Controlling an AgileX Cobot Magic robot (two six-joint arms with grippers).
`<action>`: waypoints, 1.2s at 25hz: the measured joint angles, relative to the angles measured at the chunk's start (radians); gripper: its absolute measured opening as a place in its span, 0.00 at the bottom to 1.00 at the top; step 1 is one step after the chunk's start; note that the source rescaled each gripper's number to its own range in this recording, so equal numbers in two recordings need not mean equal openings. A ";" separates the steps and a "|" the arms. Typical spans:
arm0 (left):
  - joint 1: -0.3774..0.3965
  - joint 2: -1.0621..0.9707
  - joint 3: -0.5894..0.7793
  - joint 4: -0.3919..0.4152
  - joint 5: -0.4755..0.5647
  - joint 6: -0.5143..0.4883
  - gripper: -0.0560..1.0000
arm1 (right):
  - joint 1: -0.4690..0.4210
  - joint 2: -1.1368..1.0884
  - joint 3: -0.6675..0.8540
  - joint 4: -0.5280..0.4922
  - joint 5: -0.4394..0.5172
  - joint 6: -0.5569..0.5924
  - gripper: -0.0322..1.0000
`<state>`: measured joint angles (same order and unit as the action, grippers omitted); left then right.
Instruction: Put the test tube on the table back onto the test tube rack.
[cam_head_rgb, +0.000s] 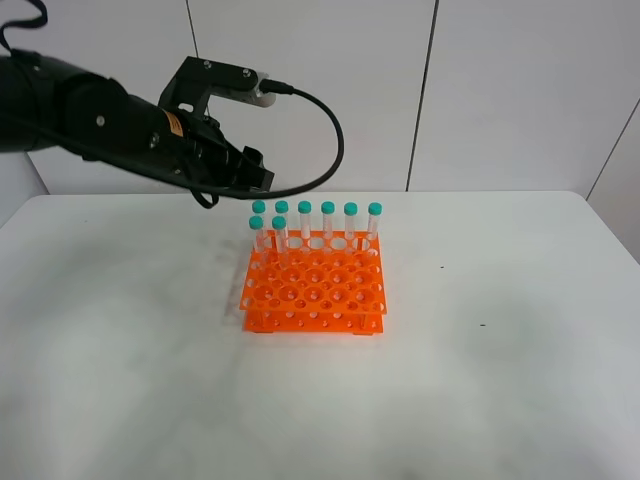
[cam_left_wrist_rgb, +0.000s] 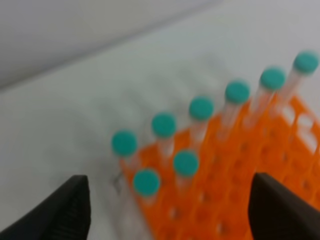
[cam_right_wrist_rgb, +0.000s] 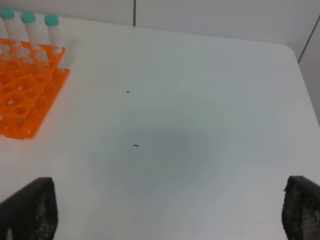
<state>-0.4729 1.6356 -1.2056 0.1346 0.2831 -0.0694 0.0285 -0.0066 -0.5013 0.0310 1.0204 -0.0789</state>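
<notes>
The orange test tube rack stands mid-table, with several teal-capped tubes upright in it: a back row and two more in the second row at the left. They all look alike, so I cannot tell which one is the task's test tube. None lies on the table. My left gripper hovers just above the rack's back-left corner. In the left wrist view it is open, with nothing between its fingers and the two second-row caps below. My right gripper is open over bare table, right of the rack.
The black left arm and its cable reach in from the upper left. White wall panels stand behind the table's far edge. Two tiny dark specks lie on the tabletop right of the rack.
</notes>
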 joint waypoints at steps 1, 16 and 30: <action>0.012 0.019 -0.043 -0.001 0.070 0.000 0.97 | 0.000 0.000 0.000 0.000 0.000 0.000 1.00; 0.374 0.287 -0.498 -0.046 0.854 0.044 0.95 | 0.000 0.000 0.000 0.001 0.000 0.000 1.00; 0.500 0.164 -0.237 -0.135 0.894 0.081 0.95 | 0.000 0.000 0.000 0.001 0.000 0.000 1.00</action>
<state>0.0276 1.7996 -1.4425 0.0000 1.1766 0.0117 0.0285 -0.0066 -0.5013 0.0320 1.0204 -0.0789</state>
